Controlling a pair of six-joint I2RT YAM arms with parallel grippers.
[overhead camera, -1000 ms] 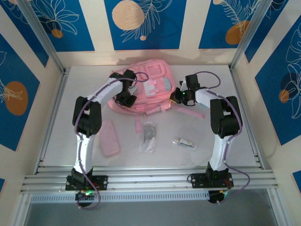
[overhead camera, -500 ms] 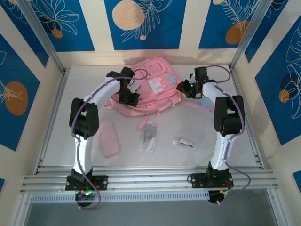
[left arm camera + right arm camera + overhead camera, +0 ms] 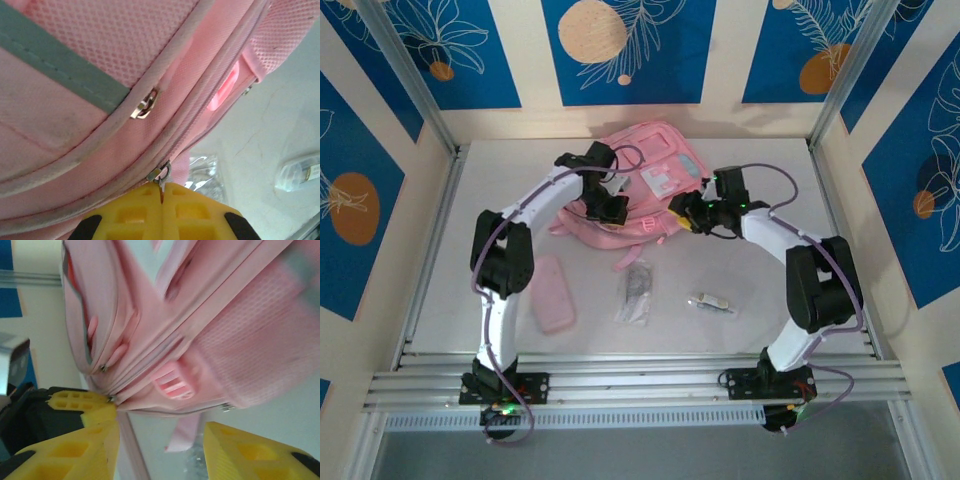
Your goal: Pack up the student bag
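Observation:
The student bag (image 3: 655, 170), a large pink backpack with pale front patches, lies at the back middle of the table. My left gripper (image 3: 611, 209) is at its near left edge, yellow fingers (image 3: 130, 215) shut on a small metal zip pull (image 3: 160, 175) of the bag (image 3: 100, 60). My right gripper (image 3: 683, 219) stands open just off the bag's near right corner. In the right wrist view its jaws (image 3: 160, 437) are spread wide with nothing between them, below the bag (image 3: 210, 315) and a pink buckle (image 3: 172, 382). A pink strap end (image 3: 182, 432) hangs there.
A flat pink pencil case (image 3: 553, 292) lies near the left arm. A clear plastic packet (image 3: 636, 290) and a small clear-wrapped item (image 3: 712, 303) lie in front of the bag. Aluminium rails border the table on the left, right and near side.
My right gripper has opened and risen, staying by the bag's near right corner. The bag has shifted a little to the right, and the left gripper moved right with it, still shut.

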